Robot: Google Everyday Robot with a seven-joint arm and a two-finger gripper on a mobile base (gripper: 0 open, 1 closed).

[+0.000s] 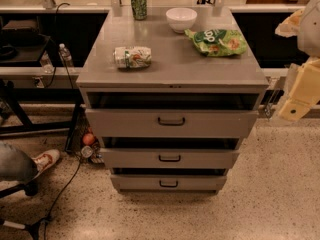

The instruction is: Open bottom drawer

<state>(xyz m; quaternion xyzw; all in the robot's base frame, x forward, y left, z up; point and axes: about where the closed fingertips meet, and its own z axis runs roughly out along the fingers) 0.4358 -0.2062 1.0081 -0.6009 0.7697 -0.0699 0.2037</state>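
Note:
A grey metal cabinet (172, 69) stands in the middle of the camera view with three drawers. The bottom drawer (200, 183) is the lowest and shallowest, with a small black centre handle (168, 184). A dark gap shows above its front panel, as above the other two. My gripper (294, 109) hangs at the right edge of the view, beside the cabinet's top right corner. It is well above and to the right of the bottom drawer and touches nothing.
On the cabinet top are a standing green can (139, 4), a lying can (132, 57), a white bowl (181, 19) and a green chip bag (217, 42). A person's shoe (46, 159), cables and a chair base (20, 184) are on the floor at left.

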